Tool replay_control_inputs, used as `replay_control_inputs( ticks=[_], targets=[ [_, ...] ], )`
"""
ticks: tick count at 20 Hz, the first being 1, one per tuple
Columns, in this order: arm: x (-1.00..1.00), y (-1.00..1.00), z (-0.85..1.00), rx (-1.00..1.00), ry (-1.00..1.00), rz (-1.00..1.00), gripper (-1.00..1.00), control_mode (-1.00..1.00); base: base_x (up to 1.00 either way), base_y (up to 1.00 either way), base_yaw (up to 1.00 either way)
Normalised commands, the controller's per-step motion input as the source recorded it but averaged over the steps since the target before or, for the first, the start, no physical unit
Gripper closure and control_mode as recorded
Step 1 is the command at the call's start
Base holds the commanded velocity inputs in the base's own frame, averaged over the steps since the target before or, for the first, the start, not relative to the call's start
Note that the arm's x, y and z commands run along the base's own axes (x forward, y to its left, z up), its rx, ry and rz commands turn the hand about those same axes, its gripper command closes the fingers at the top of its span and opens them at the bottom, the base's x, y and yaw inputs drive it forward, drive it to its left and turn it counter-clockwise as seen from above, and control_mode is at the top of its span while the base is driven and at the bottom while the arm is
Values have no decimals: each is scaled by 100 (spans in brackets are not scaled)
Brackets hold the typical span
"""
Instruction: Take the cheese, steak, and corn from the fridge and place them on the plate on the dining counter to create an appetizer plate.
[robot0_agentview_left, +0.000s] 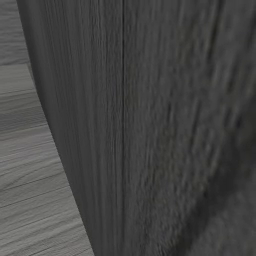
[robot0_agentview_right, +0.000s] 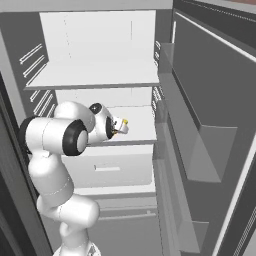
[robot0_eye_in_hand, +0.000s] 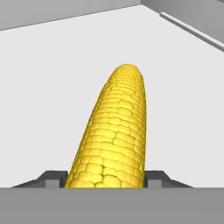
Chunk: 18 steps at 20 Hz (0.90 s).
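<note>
Gripper closing on the corn inside the fridge.
The gripper (robot0_eye_in_hand: 105, 181) has a fingertip (robot0_eye_in_hand: 52, 178) against each side of the corn (robot0_eye_in_hand: 114, 131), which lies lengthwise on a white shelf (robot0_agentview_right: 140, 125) of the fridge (robot0_agentview_right: 95, 45); the jaws appear clamped on the cob. The step in hand is judged to be the corn pick-up; the next move calls for lifting it clear, withdrawing past the open door (robot0_agentview_right: 210, 100), then carrying it off to the plate.

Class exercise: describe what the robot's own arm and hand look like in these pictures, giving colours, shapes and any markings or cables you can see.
In the right base view, the glossy white arm is built of rounded, tube-like segments with black rings at the joints. No cables or markings are visible. Its hand looks white with dark details, too small to describe further. In the hand view, two dark grey, blocky fingertips with flat tops rise at the bottom.
</note>
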Motion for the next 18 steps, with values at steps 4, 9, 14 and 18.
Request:
replay_control_inputs(
  ticks=[4, 9, 14, 18],
  targets=[
    [0, -4, -19, 0, 6, -2, 100, -100, 0, 0, 0],
    [-76, -43, -17, 5, 0, 5, 100, -100, 0, 0, 0],
    [-100, -13, 13, 0, 0, 12, 100, -100, 0, 0, 0],
    [-97, 0, 61, 0, 1, 14, 100, -100, 0, 0, 0]
  ],
)
